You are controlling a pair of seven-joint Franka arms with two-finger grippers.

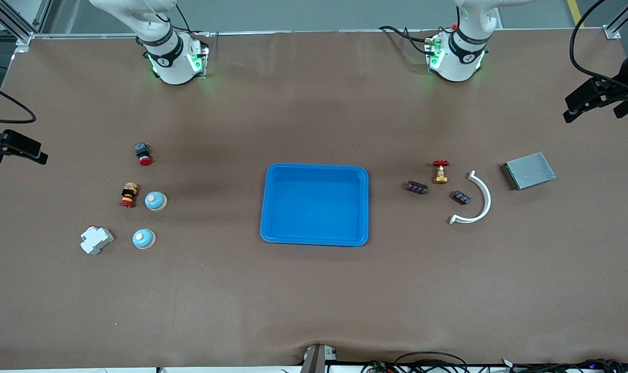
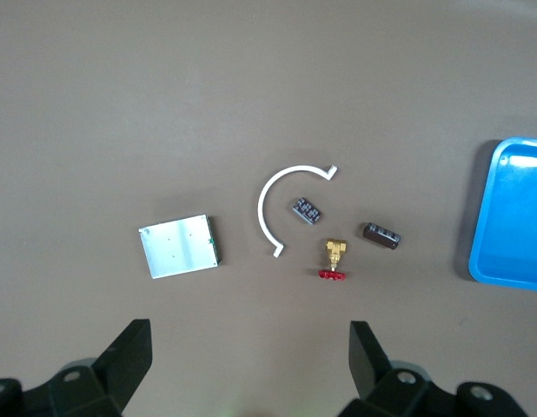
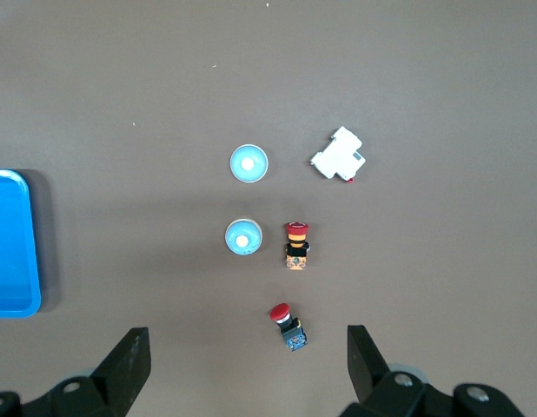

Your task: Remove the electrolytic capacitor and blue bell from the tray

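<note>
The brown bench (image 1: 314, 300) carried a blue rectangular plastic tray (image 1: 315, 171) at its centre; nothing lay in it. Toward the left arm's end lay a flat metal plate (image 1: 529, 170), a white curved strip (image 1: 482, 199), a brass valve (image 1: 440, 173) and two dark capacitors (image 1: 417, 187) (image 1: 461, 197). Toward the right arm's end stood two domed blue bells (image 1: 156, 201) (image 1: 143, 238). The left hand (image 2: 249, 360) and right hand (image 3: 248, 365) waited above their groups, fingers spread wide, holding nothing.

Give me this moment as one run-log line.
left pincer: open, above capacitors | right pincer: open, above bells | tray: empty | nothing grasped
</note>
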